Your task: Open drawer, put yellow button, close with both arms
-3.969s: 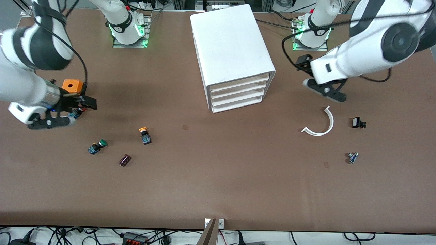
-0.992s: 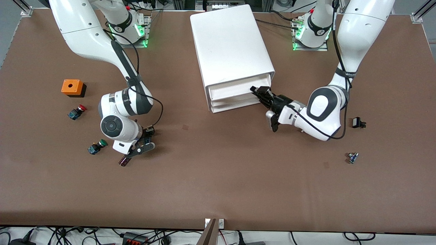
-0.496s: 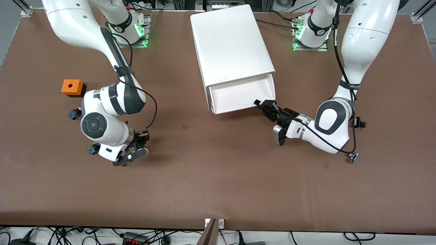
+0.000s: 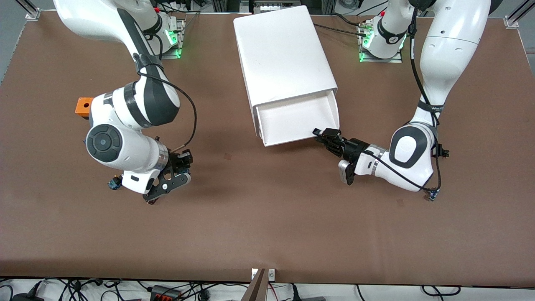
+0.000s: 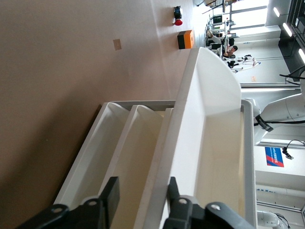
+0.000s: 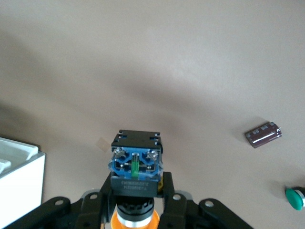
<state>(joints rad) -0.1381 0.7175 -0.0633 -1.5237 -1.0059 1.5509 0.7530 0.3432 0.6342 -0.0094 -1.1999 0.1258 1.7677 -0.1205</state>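
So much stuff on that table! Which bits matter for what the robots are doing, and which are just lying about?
In use:
- top drawer, pulled open, left pincer on its front edge
- yellow button, held in the right pincer

Lying about:
- orange box
- green-capped button
- small dark cylinder
- red-capped button

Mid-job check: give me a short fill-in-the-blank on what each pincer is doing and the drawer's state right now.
The left pincer is letting go of the front wall of the ____.
The right pincer is shut on the ____ button.
The top drawer of the cabinet is pulled ____.
The held button is up off the ____.

Missing words: drawer; yellow; open; table
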